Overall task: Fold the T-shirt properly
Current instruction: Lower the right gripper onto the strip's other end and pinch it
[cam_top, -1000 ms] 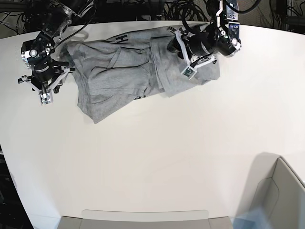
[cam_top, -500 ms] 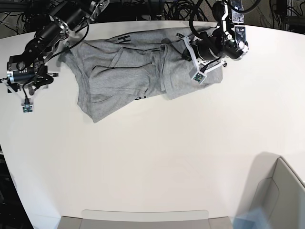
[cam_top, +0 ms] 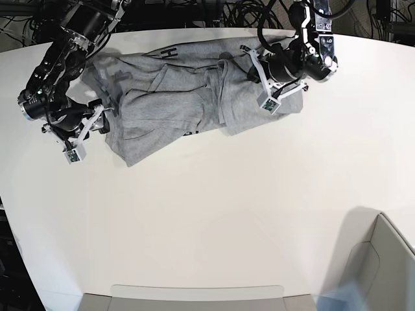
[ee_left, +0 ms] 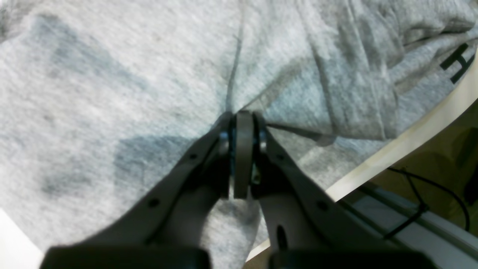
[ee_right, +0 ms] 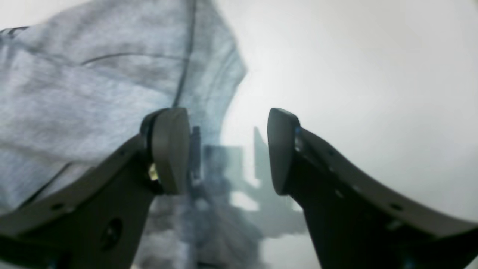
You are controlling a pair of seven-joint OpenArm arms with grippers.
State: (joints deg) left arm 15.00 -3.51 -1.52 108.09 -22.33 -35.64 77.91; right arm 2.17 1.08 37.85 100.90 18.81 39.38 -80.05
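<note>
The grey T-shirt [cam_top: 168, 97] lies crumpled and partly folded along the far side of the white table, with black lettering [cam_top: 167, 52] showing at its far edge. My left gripper [cam_top: 251, 74] is raised over the shirt's right part. In the left wrist view its jaws [ee_left: 243, 125] are pressed together, and the cloth [ee_left: 112, 74] puckers into their tips. My right gripper [cam_top: 104, 120] sits at the shirt's left edge. In the right wrist view it [ee_right: 227, 149] is open, one finger [ee_right: 171, 149] over the fabric [ee_right: 93, 86] and the other over bare table.
A grey bin [cam_top: 382, 259] stands at the near right corner and a grey tray [cam_top: 194, 298] at the near edge. Cables and dark gear crowd the space behind the table's far edge [ee_left: 429, 123].
The right arm swung out to the far left, then came back in to the shirt's left edge with its jaws wide. The left gripper shifted slightly right over the shirt, then held.
</note>
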